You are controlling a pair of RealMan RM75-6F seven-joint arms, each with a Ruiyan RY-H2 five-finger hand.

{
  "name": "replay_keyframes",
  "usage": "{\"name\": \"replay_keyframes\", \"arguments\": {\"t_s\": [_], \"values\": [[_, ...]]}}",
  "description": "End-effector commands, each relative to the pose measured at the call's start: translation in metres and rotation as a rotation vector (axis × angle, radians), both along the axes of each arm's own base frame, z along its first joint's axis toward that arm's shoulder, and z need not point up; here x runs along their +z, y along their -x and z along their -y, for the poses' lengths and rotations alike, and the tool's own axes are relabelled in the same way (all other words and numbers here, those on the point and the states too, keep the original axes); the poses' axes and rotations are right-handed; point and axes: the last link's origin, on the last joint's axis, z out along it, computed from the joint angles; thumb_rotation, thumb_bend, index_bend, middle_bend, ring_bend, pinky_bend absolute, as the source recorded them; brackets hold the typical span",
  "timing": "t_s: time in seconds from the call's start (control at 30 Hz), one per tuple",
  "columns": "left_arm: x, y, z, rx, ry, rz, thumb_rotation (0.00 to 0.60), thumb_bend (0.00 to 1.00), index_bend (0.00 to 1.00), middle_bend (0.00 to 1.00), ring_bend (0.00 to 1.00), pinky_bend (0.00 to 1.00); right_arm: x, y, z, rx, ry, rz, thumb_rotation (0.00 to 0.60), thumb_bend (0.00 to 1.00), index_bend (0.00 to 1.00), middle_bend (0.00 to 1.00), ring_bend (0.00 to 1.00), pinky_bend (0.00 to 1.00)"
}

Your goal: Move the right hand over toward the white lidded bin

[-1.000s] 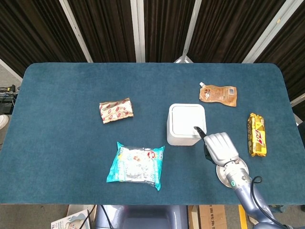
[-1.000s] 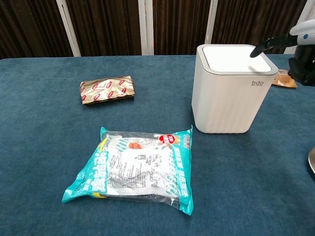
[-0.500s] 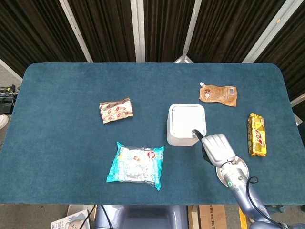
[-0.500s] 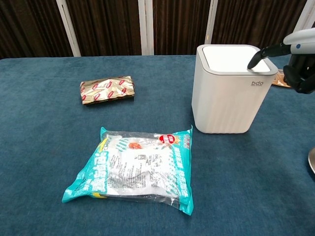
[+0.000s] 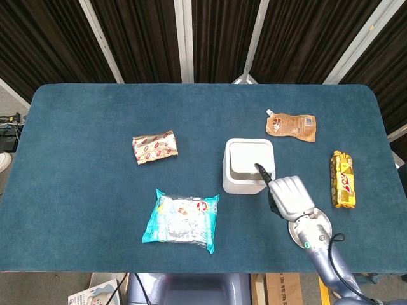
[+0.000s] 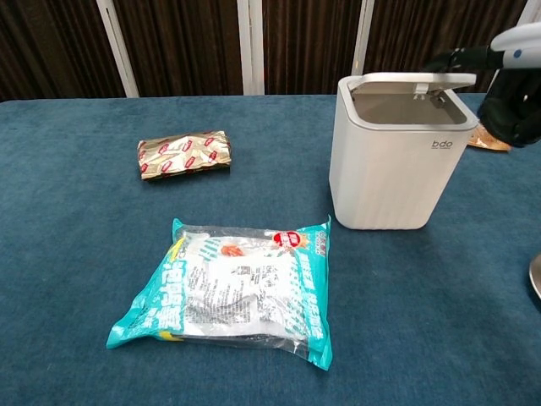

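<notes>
The white lidded bin stands right of the table's middle. In the chest view its lid is tipped up over the bin, and the hollow inside shows. My right hand hovers at the bin's near right corner. One dark finger reaches out over the rim while the others are curled in, holding nothing. In the chest view the right hand enters from the right edge, its fingertip just above the raised lid. My left hand is out of sight.
A teal snack bag lies in front and left of the bin. A red-and-foil packet sits further left. A brown spouted pouch lies behind the bin on the right, and a yellow bar lies near the right edge.
The outstretched finger dipped onto the lid's near right corner, then lifted. The lid, flat before, now stands tipped up. The hand has crept slightly toward the bin.
</notes>
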Motion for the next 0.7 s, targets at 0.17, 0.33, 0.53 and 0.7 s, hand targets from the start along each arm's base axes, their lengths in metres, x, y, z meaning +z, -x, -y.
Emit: {"name": "replay_keyframes", "arguments": {"t_s": [0.17,0.33,0.53,0.7], "values": [[0.001,0.001,0.001,0.004,-0.007,0.005,0.600,0.03,0.18,0.05,0.00,0.00,0.052,0.038,-0.021,0.012,0.258,0.141,0.600,0.33,0.00,0.06,0.20,0.30],[0.000,0.000,0.001,0.002,-0.008,0.001,0.600,0.03,0.18,0.05,0.00,0.00,0.058,0.087,-0.055,0.010,0.345,0.149,0.600,0.32,0.00,0.04,0.14,0.23],[0.000,-0.002,0.001,-0.016,-0.014,-0.004,0.600,0.03,0.18,0.05,0.00,0.00,0.048,0.147,-0.092,0.002,0.379,0.144,0.600,0.32,0.00,0.04,0.12,0.14],[-0.002,-0.003,0.001,-0.019,-0.009,-0.009,0.600,0.03,0.18,0.05,0.00,0.00,0.039,0.179,-0.111,-0.031,0.435,0.104,0.600,0.32,0.00,0.04,0.10,0.08]]}}
